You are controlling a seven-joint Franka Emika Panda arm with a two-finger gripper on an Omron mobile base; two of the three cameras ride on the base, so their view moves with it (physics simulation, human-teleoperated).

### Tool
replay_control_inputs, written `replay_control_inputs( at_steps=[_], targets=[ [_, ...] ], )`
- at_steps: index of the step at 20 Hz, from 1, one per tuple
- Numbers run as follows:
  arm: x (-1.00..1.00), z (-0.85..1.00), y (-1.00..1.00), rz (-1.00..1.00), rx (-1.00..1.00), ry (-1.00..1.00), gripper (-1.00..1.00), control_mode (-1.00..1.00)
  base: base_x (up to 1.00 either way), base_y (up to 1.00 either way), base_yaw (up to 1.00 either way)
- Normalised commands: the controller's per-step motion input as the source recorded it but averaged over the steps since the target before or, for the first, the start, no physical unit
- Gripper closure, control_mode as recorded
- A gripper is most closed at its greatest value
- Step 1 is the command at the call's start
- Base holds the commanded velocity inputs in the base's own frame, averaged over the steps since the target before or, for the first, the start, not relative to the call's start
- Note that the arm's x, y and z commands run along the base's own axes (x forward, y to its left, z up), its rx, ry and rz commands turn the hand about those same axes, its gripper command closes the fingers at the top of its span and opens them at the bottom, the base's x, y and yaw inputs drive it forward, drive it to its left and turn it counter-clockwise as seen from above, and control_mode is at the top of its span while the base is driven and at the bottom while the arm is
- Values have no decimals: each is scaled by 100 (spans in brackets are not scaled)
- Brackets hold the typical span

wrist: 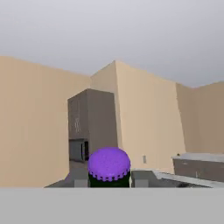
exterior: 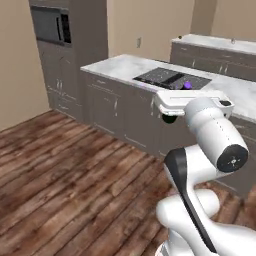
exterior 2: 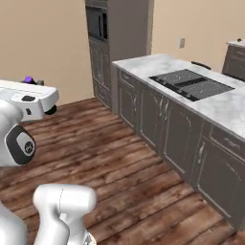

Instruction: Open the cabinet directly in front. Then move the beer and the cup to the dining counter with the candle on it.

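Observation:
The beer (wrist: 109, 165) is a dark bottle with a purple cap. It stands between the fingertips of my gripper (wrist: 109, 181), which is shut on it. In the left base view the purple cap (exterior: 187, 85) peeks above the white hand, level with the counter top. From the right base camera the cap (exterior 2: 28, 80) shows at the far left, above the hand. The bottle's dark lower end shows below the hand in both base views. The cabinet, the cup, the candle and the dining counter are out of view.
A marble counter (exterior: 117, 65) with a black cooktop (exterior: 170, 77) and dark fronts runs ahead of the arm. A tall dark unit (exterior: 75, 60) with a built-in microwave stands at its far end. Another marble counter (exterior: 215, 44) lies beyond. Bare wooden floor (exterior: 60, 170) spreads left.

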Motion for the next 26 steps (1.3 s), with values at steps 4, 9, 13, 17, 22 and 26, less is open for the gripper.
replay_control_inputs(
  at_steps=[4,9,13,17,22,26],
  targets=[
    [0,0,0,0,0,0,100,100,0,11,-99],
    [0,0,0,0,0,0,100,100,0,-12,-90],
    [0,0,0,0,0,0,100,100,8,-82,-65],
    [0,0,0,0,0,0,100,100,24,-100,-30],
    [0,0,0,0,0,0,100,100,72,-100,-16],
    [0,0,0,0,0,0,100,100,100,-99,0]
  ],
)
